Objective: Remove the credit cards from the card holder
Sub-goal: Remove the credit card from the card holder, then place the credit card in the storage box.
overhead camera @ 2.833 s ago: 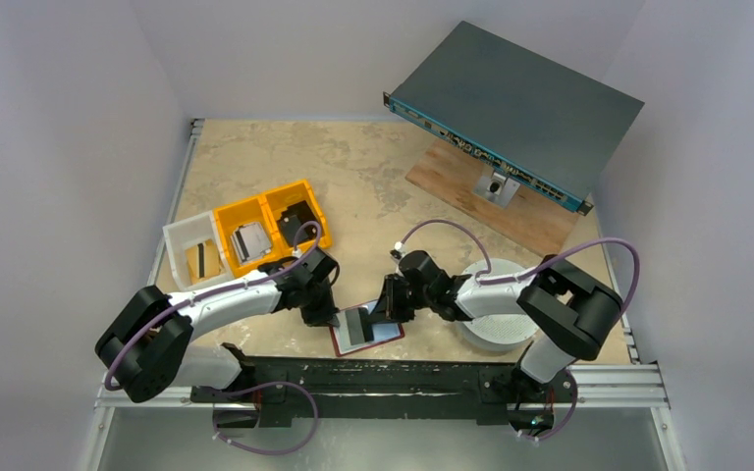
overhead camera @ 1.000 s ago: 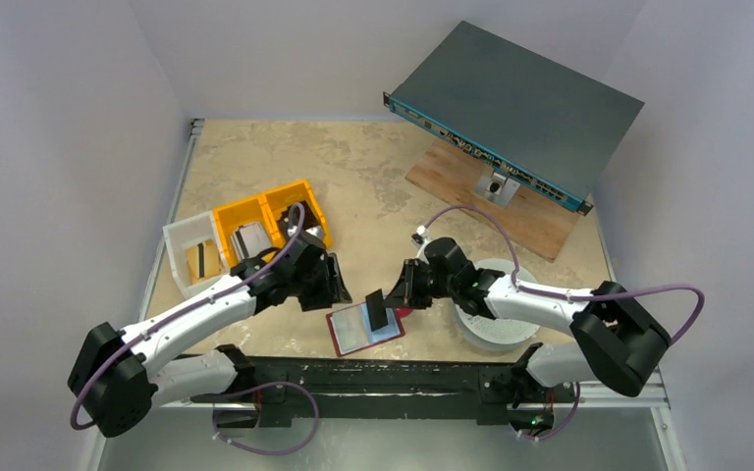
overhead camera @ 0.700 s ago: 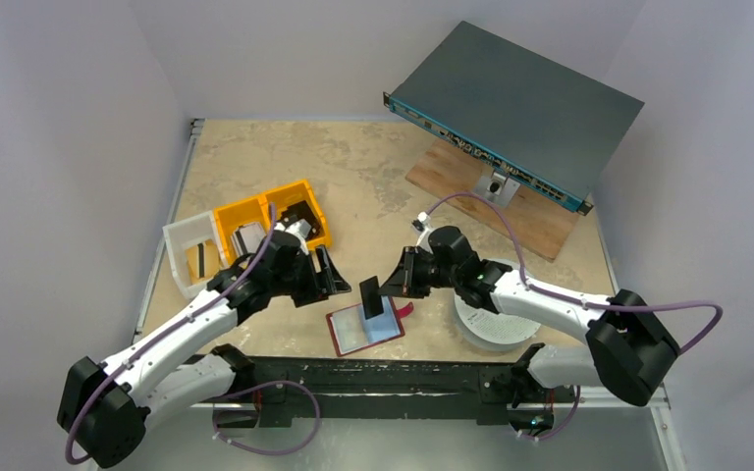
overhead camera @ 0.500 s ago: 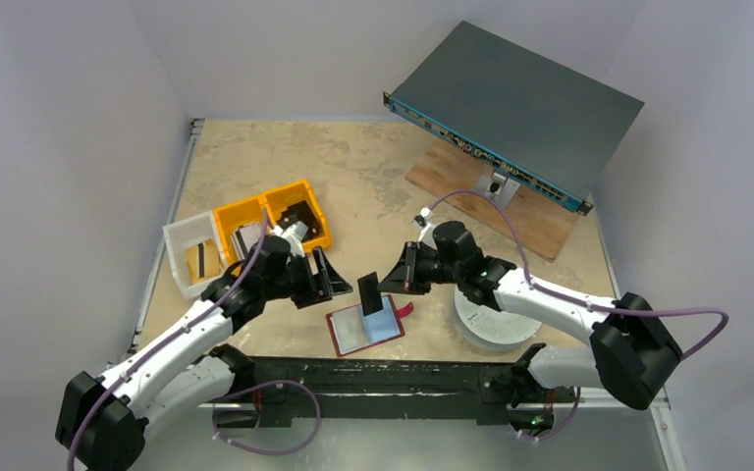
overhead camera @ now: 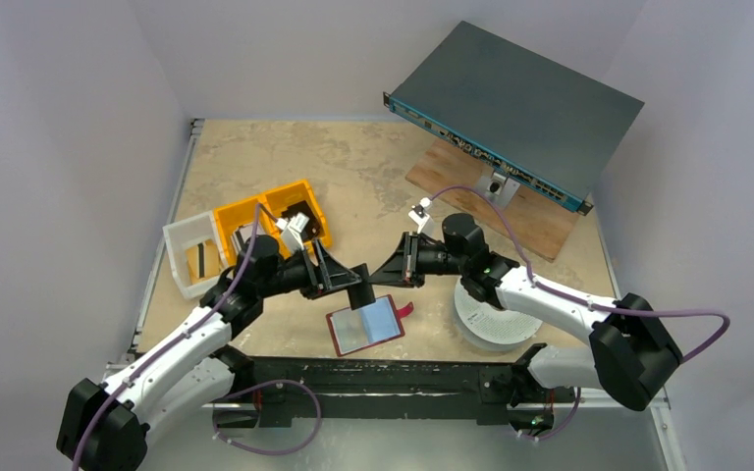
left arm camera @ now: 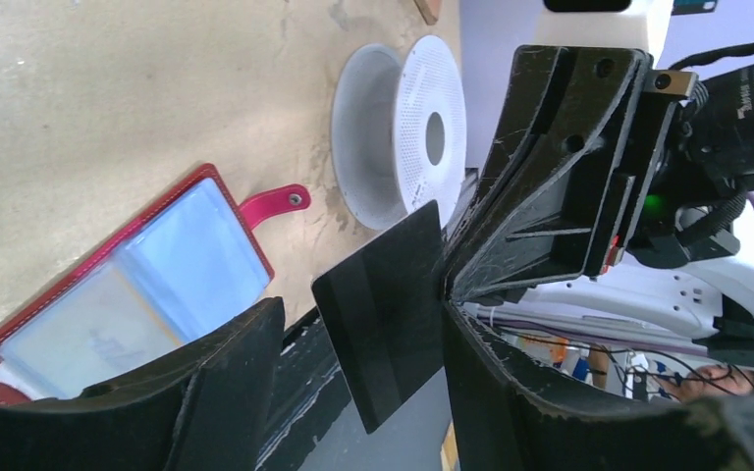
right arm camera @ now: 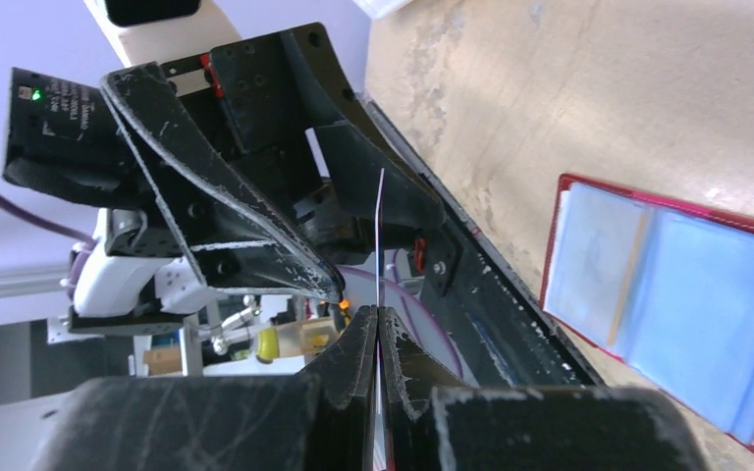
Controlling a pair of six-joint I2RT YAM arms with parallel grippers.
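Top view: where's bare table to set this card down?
Widest bare patch: far tabletop, behind the yellow bins and left of the wooden board. Crowded near edge: card holder, spool, left hand and right hand holding the card.

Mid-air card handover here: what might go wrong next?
1. The right gripper pinches the dark card by only one edge, so it may slip or twist as the open left gripper closes on it.
2. If the right releases before the left clamps, the card would fall, likely near the card holder below.
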